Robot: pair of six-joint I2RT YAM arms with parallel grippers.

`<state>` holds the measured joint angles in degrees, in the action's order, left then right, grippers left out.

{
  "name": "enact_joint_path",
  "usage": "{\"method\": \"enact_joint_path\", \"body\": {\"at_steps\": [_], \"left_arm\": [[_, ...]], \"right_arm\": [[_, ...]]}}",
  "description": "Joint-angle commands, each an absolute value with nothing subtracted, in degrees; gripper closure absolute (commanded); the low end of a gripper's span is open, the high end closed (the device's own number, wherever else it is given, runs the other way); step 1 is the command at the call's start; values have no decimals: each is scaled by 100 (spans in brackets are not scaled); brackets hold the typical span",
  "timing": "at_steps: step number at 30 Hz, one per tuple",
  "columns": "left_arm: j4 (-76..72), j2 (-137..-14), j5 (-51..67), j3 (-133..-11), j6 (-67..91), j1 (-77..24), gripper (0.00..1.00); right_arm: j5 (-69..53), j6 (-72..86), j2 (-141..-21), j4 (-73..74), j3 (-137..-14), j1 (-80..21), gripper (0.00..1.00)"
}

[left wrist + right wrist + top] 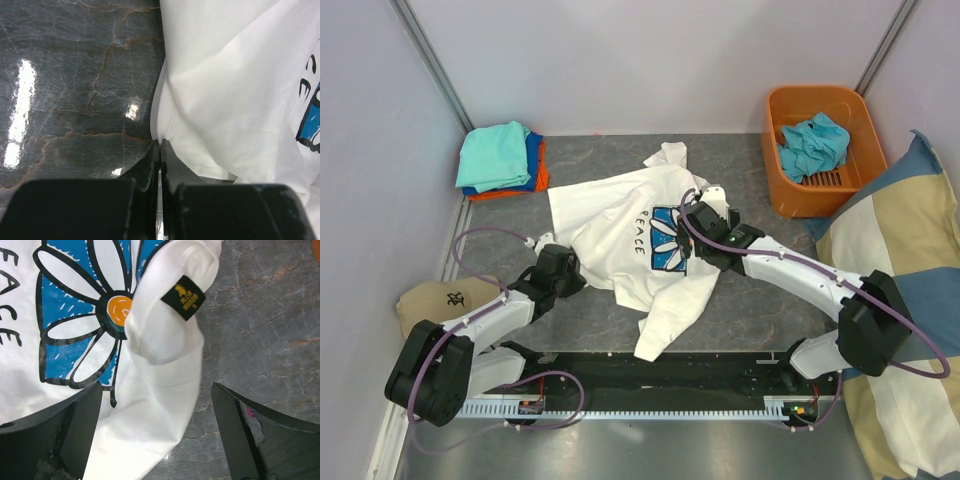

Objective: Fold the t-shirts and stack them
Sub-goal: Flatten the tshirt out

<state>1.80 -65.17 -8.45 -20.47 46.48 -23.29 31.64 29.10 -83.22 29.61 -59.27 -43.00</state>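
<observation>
Left hand (160, 144) pinches only a sliver at 9 o'clock of the white shirt (610, 215), right hand (156, 390) hangs open, so it could slip.

White t-shirt (605, 210) front: "PEACE"; neck tag (183, 297) unreadable.

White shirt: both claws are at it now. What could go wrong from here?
1. The left gripper is shut on only the very edge of the white shirt; a pull might slip it free.
2. The right gripper is open astride a doubled-over collar; closing could pinch extra layers and bunch the fold.
3. A sleeve reaches the arms' black rail and might snag.
</observation>
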Motion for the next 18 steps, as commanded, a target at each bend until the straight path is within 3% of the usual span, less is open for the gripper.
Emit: {"method": "enact_joint_path", "body": {"at_steps": [1,5,9,18], "left_arm": [[308,-6442,-1020,-2215,4483,-2347,98],[255,-6574,-1002,-2285,4403,-2347,98],[158,-6688,-949,-2285,4377,-2347,98],[105,-6645,-870,-2232,4298,-2347,98]], "right_arm": [[2825,2646,-7666,3032,-6038,-4333,2],[2259,2759,-7646,3286,-6073,-4920,2],[2697,3400,-8041,3743,-6178,-6420,2],[3628,5393,-9094,4350,-6556,-8119,2]]}}
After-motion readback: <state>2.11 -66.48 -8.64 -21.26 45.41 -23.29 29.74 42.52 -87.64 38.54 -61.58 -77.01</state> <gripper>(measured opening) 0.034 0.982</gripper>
